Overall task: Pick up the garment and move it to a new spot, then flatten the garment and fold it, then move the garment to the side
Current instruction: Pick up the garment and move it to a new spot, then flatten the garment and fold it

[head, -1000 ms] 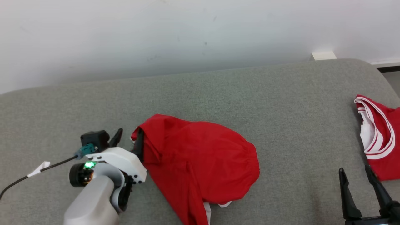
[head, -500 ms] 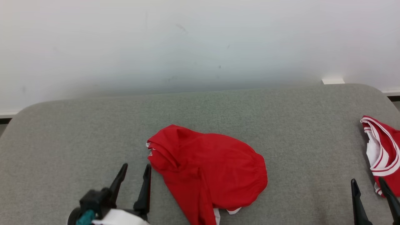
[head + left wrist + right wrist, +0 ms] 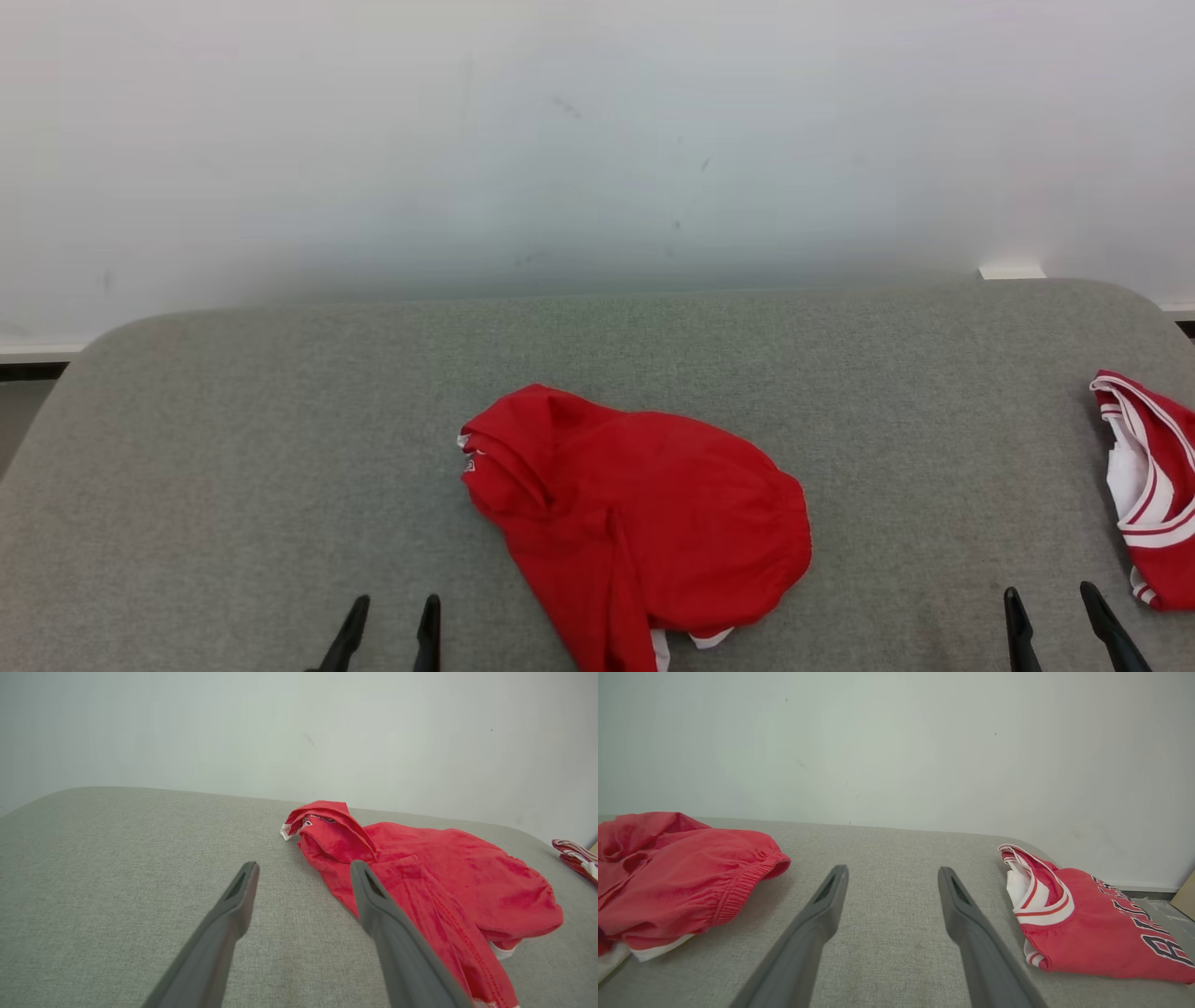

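A crumpled red garment (image 3: 644, 509) with white trim lies in the middle of the grey padded surface (image 3: 261, 448). My left gripper (image 3: 394, 618) stands open at the bottom edge of the head view, left of the garment and apart from it. In the left wrist view the left gripper (image 3: 303, 869) is open with nothing between its fingers, and the garment (image 3: 439, 872) lies just to the right of the right finger. My right gripper (image 3: 1049, 605) is open at the lower right, and my right gripper (image 3: 892, 872) holds nothing, with the garment (image 3: 677, 872) to its left.
A folded red and white jersey (image 3: 1148, 485) lies at the surface's right edge, close to the right gripper; black lettering shows on the jersey (image 3: 1087, 924). A pale wall (image 3: 597, 140) rises behind the surface. Bare grey fabric lies left of the garment and between the two garments.
The left gripper has let go of the garment's left corner and drawn back toward me. The camera has tilted, so the whole picture sits lower. The garment is still crumpled.
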Motion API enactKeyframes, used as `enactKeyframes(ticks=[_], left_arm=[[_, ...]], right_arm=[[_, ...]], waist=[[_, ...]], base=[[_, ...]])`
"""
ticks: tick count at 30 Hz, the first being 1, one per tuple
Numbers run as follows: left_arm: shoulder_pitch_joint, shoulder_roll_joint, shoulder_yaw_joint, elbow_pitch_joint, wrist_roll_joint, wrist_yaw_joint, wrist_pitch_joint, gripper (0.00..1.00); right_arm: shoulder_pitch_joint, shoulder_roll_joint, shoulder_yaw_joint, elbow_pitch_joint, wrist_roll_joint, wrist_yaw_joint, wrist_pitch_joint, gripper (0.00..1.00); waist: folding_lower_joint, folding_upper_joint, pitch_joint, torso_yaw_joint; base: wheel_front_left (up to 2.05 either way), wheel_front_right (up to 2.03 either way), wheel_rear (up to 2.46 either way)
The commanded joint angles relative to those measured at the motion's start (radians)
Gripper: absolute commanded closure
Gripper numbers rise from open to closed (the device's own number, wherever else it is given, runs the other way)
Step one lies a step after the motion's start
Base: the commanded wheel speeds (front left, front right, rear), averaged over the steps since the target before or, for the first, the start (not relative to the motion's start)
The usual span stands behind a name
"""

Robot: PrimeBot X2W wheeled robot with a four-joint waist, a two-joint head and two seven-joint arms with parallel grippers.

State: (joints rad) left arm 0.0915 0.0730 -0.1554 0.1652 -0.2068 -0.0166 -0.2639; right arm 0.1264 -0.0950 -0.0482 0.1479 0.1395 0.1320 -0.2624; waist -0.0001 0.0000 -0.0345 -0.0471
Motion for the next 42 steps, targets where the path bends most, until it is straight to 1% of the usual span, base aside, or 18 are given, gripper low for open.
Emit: enactKeyframes(ticks=[1, 10, 16, 20, 23, 25, 28, 30, 34, 38, 39, 41, 42], left_arm=[[0.014, -0.005, 0.012, -0.002, 0.012, -0.006, 0.000, 0.00], [0.016, -0.019, 0.039, -0.009, 0.044, -0.033, 0.000, 0.00], [-0.045, -0.020, -0.013, -0.026, 0.116, -0.054, 0.000, 0.00], [-0.136, -0.021, -0.113, 0.006, 0.129, -0.083, 0.000, 0.00], [-0.222, -0.021, -0.224, 0.061, 0.125, -0.098, 0.000, 0.00], [-0.270, -0.020, -0.292, 0.122, 0.120, -0.104, 0.007, 0.00], [-0.343, -0.020, -0.382, 0.218, 0.116, -0.109, 0.050, 0.00], [-0.382, -0.020, -0.420, 0.274, 0.111, -0.104, 0.067, 0.00], [-0.438, -0.021, -0.451, 0.395, 0.142, -0.057, 0.111, 0.00], [-0.478, -0.020, -0.465, 0.502, 0.149, -0.032, 0.149, 0.01], [-0.490, -0.018, -0.465, 0.528, 0.157, -0.020, 0.158, 0.22], [-0.511, -0.015, -0.455, 0.579, 0.156, -0.002, 0.175, 1.00], [-0.520, -0.014, -0.450, 0.603, 0.154, 0.006, 0.185, 1.00]], right_arm=[[0.007, 0.002, 0.003, 0.006, -0.011, -0.003, -0.003, 0.00], [-0.009, 0.007, 0.016, 0.016, -0.004, -0.003, -0.003, 0.00], [-0.034, 0.002, 0.023, 0.010, -0.002, -0.003, -0.003, 0.00], [-0.053, 0.001, 0.033, 0.004, 0.005, -0.003, -0.003, 0.00], [-0.064, 0.003, 0.040, 0.005, 0.009, -0.003, -0.003, 0.00], [-0.065, 0.007, 0.045, 0.008, 0.012, -0.003, -0.003, 0.00], [-0.065, 0.011, 0.048, 0.015, 0.019, -0.003, -0.003, 0.00], [-0.071, 0.013, 0.054, 0.019, 0.020, -0.003, -0.003, 0.00], [-0.084, 0.017, 0.062, 0.021, 0.027, -0.003, -0.003, 0.00], [-0.082, 0.024, 0.059, 0.029, 0.038, -0.003, -0.003, 0.00], [-0.083, 0.026, 0.061, 0.031, 0.037, -0.003, -0.003, 0.00], [-0.086, 0.029, 0.060, 0.032, 0.042, -0.003, -0.003, 0.00], [-0.087, 0.030, 0.059, 0.035, 0.043, -0.003, -0.003, 0.00]], waist=[[0.0001, 0.0000, 0.000, 0.000], [0.0001, 0.0000, 0.005, 0.001], [0.0001, 0.0000, 0.018, -0.028], [0.0001, 0.0000, 0.025, -0.072], [0.0001, 0.0000, 0.028, -0.113], [0.0001, 0.0000, 0.030, -0.141], [0.0001, 0.0000, 0.035, -0.183], [0.0001, 0.0000, 0.039, -0.214], [0.0001, 0.0000, 0.052, -0.273], [0.0001, 0.0000, 0.071, -0.307], [0.0001, 0.0000, 0.074, -0.313], [0.0001, 0.0000, 0.080, -0.323], [0.0001, 0.0000, 0.081, -0.326]], base=[[0.00, 0.00, 0.00], [0.00, 0.00, 0.00], [0.00, 0.00, 0.00], [0.00, 0.00, 0.00], [0.00, 0.00, 0.00], [0.00, 0.00, 0.00], [0.00, 0.00, 0.00], [0.00, 0.00, 0.00], [0.00, 0.00, 0.00], [0.00, 0.00, 0.00], [0.00, 0.00, 0.00], [0.00, 0.00, 0.00], [0.00, 0.00, 0.00]])
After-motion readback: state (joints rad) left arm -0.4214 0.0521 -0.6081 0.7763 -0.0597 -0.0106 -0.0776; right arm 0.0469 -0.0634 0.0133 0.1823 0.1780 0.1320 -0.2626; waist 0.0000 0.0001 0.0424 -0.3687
